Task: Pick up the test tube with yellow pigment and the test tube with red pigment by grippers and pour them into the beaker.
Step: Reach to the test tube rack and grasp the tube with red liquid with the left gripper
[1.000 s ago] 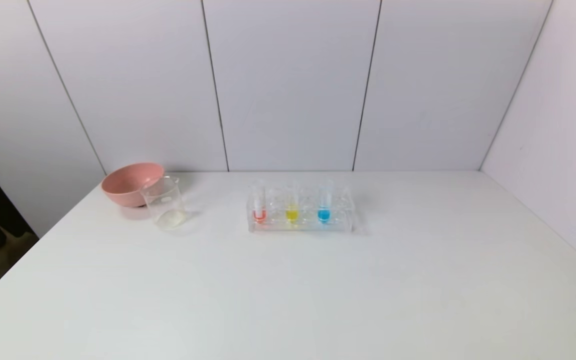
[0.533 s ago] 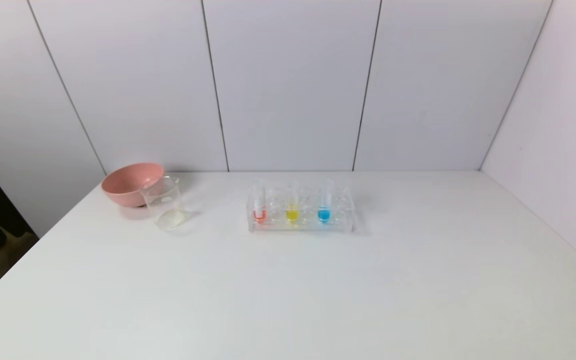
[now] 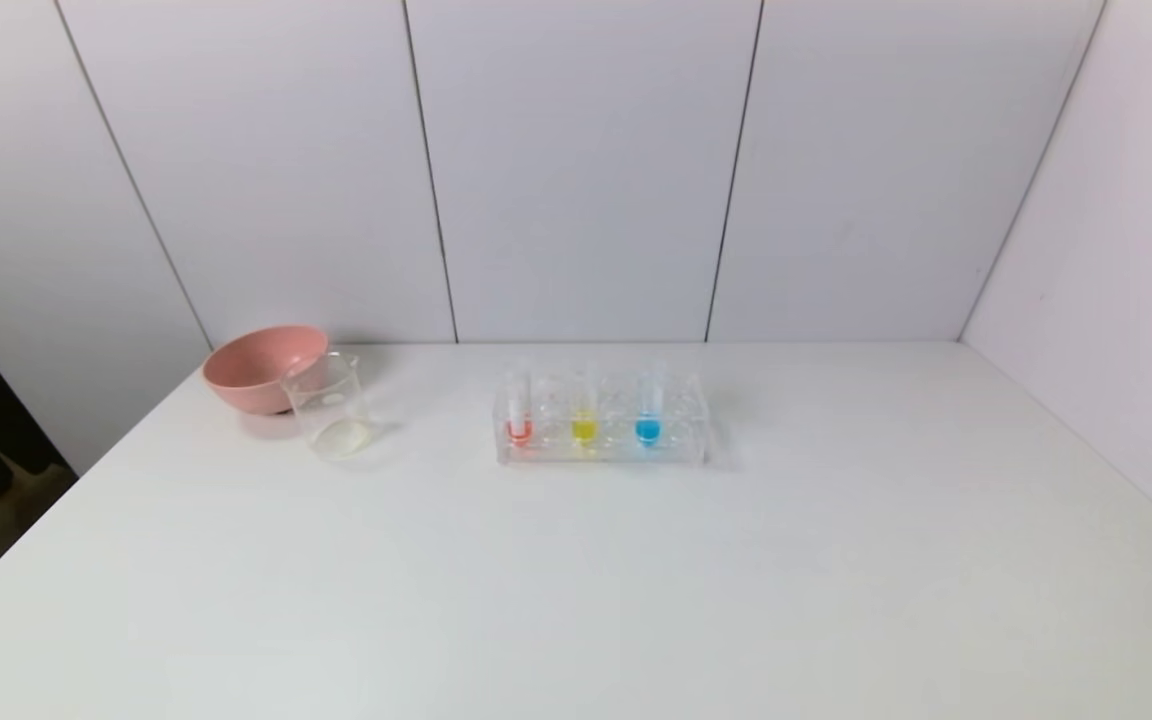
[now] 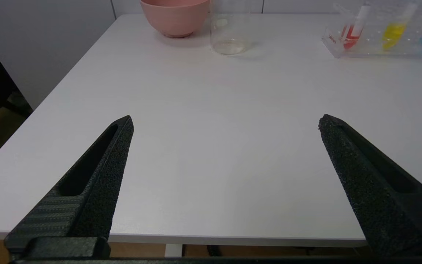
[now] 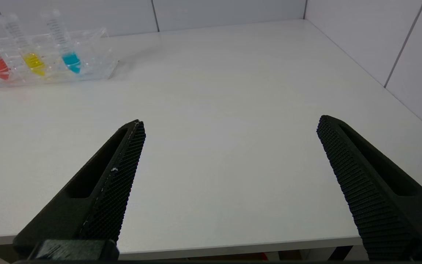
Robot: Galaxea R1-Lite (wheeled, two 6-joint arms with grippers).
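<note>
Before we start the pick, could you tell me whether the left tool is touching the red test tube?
Apart. The left wrist view shows the open left tool at the table's near edge, with bare tabletop before the red test tube.

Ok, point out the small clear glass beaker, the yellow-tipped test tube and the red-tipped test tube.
small clear glass beaker [image 3: 328,405], head view, on its side wall.
yellow-tipped clear test tube [image 3: 584,429], head view, on the yellow liquid.
red-tipped clear test tube [image 3: 519,430], head view, on the red liquid.

The left gripper [image 4: 225,123] is held at the near edge of the table [image 4: 211,110], its fingers spread wide and nothing between them. The right gripper [image 5: 229,124] is held likewise at the table's near edge, fingers wide apart and empty.
</note>
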